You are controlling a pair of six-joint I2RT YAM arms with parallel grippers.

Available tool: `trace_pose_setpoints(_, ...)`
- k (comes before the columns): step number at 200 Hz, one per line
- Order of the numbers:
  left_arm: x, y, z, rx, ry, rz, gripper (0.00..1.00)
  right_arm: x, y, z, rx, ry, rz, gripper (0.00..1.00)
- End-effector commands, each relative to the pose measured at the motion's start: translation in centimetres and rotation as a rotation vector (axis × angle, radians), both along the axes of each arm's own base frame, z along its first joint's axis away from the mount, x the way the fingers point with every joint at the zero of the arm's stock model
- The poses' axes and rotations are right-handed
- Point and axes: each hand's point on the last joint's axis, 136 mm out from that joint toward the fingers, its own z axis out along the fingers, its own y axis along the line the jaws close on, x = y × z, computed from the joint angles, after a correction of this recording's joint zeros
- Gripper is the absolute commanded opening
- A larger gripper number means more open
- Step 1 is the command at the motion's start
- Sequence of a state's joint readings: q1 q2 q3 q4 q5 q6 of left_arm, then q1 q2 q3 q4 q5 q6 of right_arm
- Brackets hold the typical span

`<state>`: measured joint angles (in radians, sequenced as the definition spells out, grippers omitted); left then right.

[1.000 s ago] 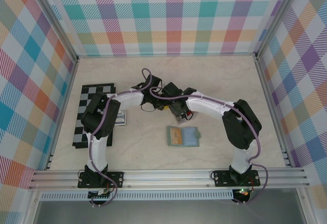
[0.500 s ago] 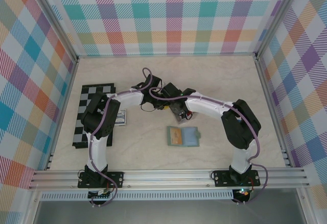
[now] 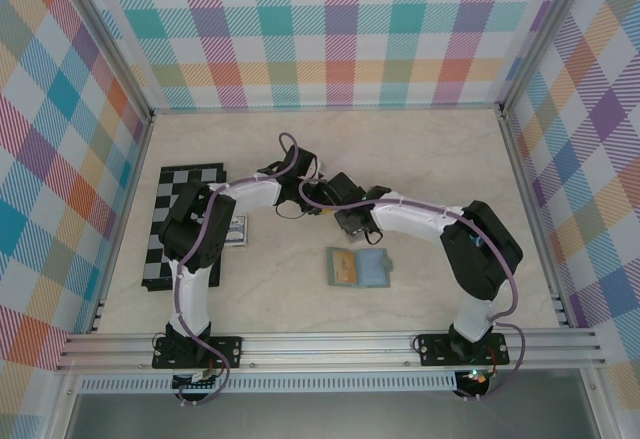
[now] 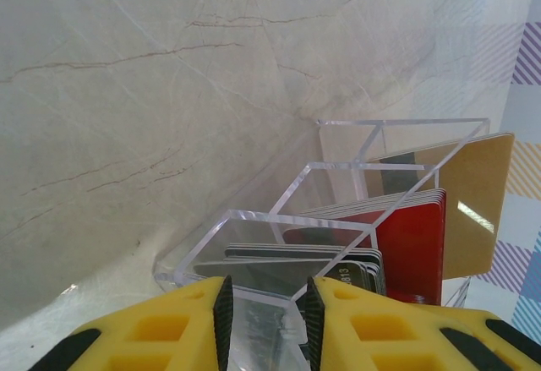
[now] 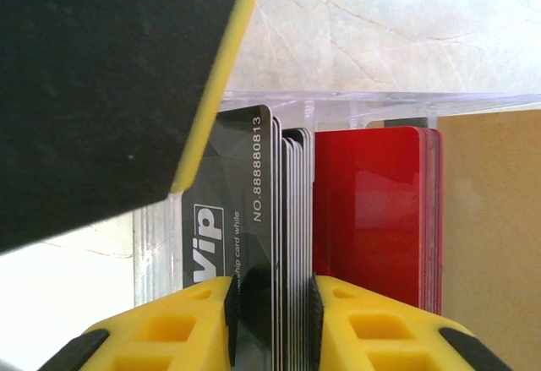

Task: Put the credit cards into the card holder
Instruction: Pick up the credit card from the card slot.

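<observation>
Right pincer (image 5: 270,320) tighter — "Vip" card (image 5: 226,219)

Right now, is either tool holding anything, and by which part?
Right tool holds nothing yet, its fingers part open around the dark cards at their near edge, inside the clear tray. Left tool straddles the tray's near wall; grip cannot be told.

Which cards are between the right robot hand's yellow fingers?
The black cards, the front one marked Vip; the red cards and tan card stand beside them, outside.

hidden: tray (image 4: 287,219) beneath arms (image 3: 400,214) (top view) | cut off: tan card (image 5: 490,219), right edge (right wrist)
</observation>
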<state>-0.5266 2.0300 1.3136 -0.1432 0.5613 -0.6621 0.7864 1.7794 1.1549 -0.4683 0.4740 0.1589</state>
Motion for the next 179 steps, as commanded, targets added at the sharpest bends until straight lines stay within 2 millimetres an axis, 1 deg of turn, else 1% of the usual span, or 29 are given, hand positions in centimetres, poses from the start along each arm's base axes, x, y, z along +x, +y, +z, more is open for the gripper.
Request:
trace_pose_setpoints(1, -1.4, 2.0, -4.1, 0.107, 0.107, 0.028, 0.29, -0.4, -0.7, -0.7, -0.029, -0.012, 0.02, 0.26)
trace_pose_setpoints(17, -1.6, 2.1, -4.3, 0.116, 0.109, 0.028, 0.29, -0.4, -0.6, -0.6, -0.026, -0.016, 0.027, 0.25)
trace_pose_setpoints(33, -1.6, 2.3, -4.3, 0.123, 0.106, 0.024, 0.29, -0.2, -0.5, 0.1, -0.025, -0.032, 0.037, 0.26)
trace_pose_setpoints(62, -1.9, 2.4, -4.7, 0.133, 0.113, 0.018, 0.29, 0.5, -1.3, 1.6, -0.067, -0.083, 0.024, 0.28)
trace_pose_setpoints(128, -1.9, 2.4, -4.9, 0.13, 0.116, 0.013, 0.29, 0.5, -1.5, 2.7, -0.068, -0.092, 0.016, 0.28)
trace_pose_setpoints(179, -2.0, 2.3, -4.9, 0.128, 0.116, 0.012, 0.28, 0.5, -1.5, 3.4, -0.067, -0.087, 0.019, 0.24)
